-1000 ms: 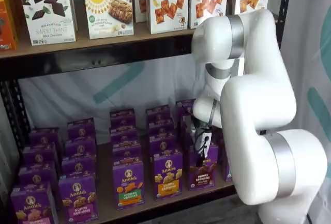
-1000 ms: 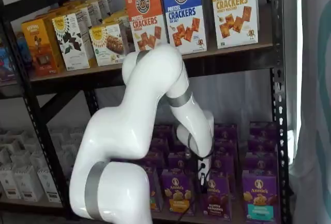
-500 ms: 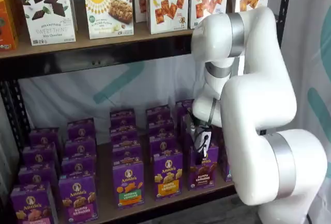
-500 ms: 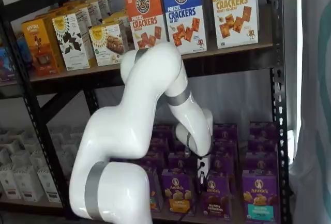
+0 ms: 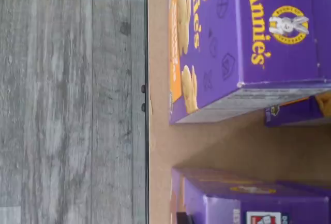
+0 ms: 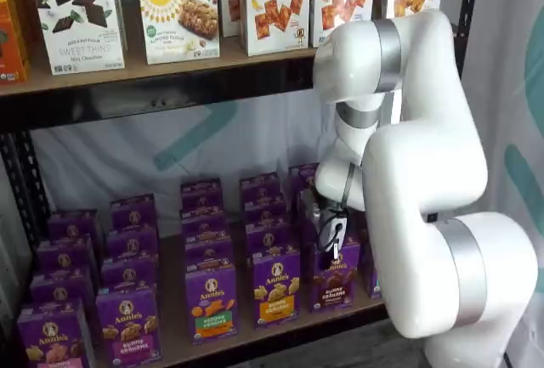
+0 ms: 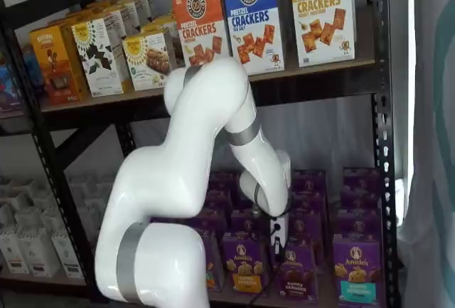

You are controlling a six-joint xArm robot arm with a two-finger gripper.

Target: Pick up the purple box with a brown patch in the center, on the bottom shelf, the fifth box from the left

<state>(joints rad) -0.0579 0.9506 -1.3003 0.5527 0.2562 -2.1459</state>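
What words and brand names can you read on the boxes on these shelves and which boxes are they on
"Annie's": purple box under the tool; its lower lettering is too blurred.
"Annie's": orange-band carton in the wrist view.
"CRACKERS": white box, upper shelf.
"PRETZEL CRACKERS": blue box.
"PRETZEL CRACKERS": orange box.
"Simple Mills": small box.
"SWEET THINS": leaf-pattern box.
Smaller print: unreadable.
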